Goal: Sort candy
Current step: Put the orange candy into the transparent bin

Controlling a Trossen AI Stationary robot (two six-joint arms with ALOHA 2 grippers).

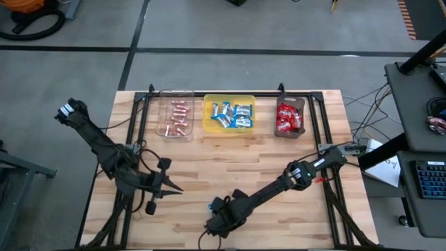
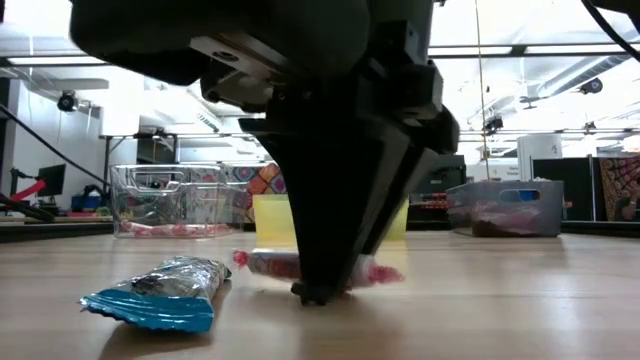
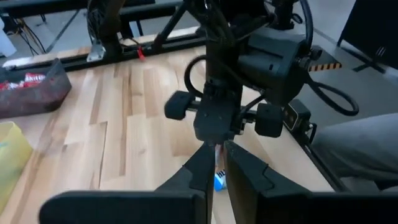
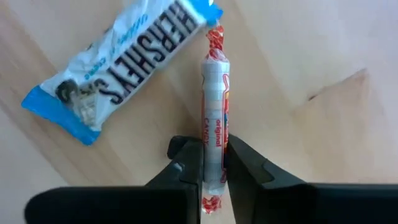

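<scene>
Right end effector [image 4: 213, 163] clamps a thin pinkish wrapped candy stick [image 4: 214, 106].
Stick lies on the wooden worktop [image 4: 311, 74], beside a blue-and-white bar [image 4: 118, 59]; left end effector [image 1: 179, 187] closed, empty.

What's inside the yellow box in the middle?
The yellow box holds a heap of blue-and-white candy bars, seen from above. Whatever lies under that heap is covered, so it can't be seen.

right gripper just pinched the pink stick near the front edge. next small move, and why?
Probably lift straight up. The right gripper has its fingers closed on the pinkish stick, which lies on the table with one end touching the blue-and-white bar; rising first should avoid dragging that bar before heading to the clear tray.
</scene>
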